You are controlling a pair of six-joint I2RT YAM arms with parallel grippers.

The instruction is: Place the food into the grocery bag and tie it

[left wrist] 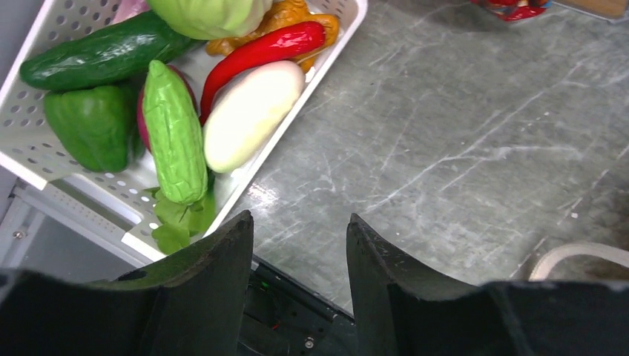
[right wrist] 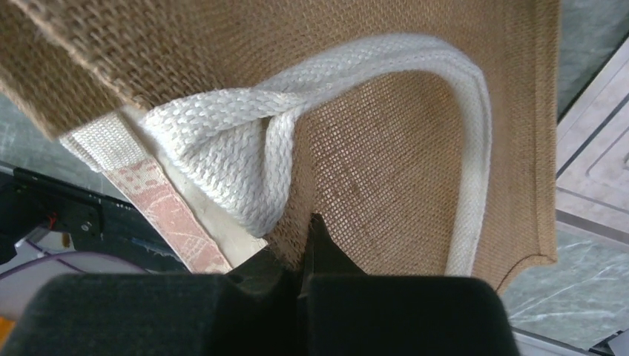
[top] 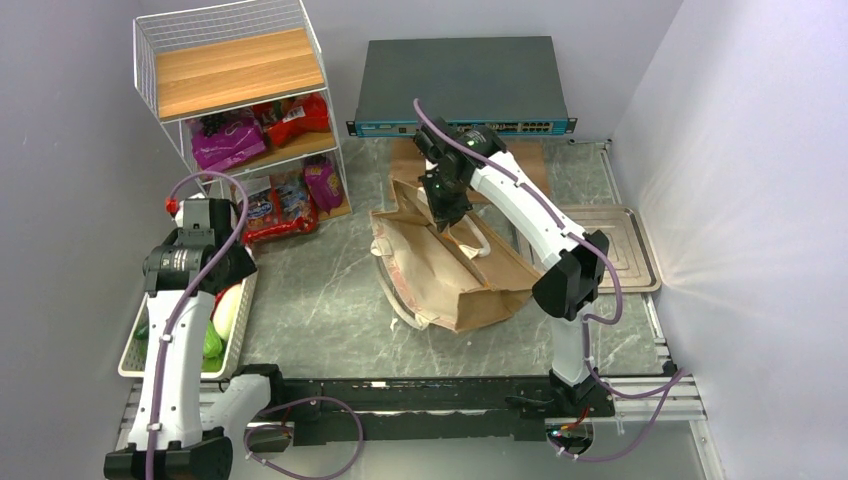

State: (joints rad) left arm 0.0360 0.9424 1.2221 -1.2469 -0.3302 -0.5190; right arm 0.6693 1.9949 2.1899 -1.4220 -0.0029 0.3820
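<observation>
grey marble table (top: 330,300) holds the bag (top: 470,290) at centre, untied and, we judge, unpacked; food (top: 295,118) sits on the shelf (top: 240,70) at eleven o'clock. right claw (right wrist: 308,222) pinches the bag's rim; left claw (left wrist: 300,222) spread.

Robot lab cell, mock grocery rig: blank walls (top: 60,100) boxing the table (top: 320,290) in, network switch (top: 460,80) at the back, aluminium frame rails (top: 640,398) along the near edge, wire shelf (top: 148,50) stocked with snack packets (top: 295,118).
</observation>
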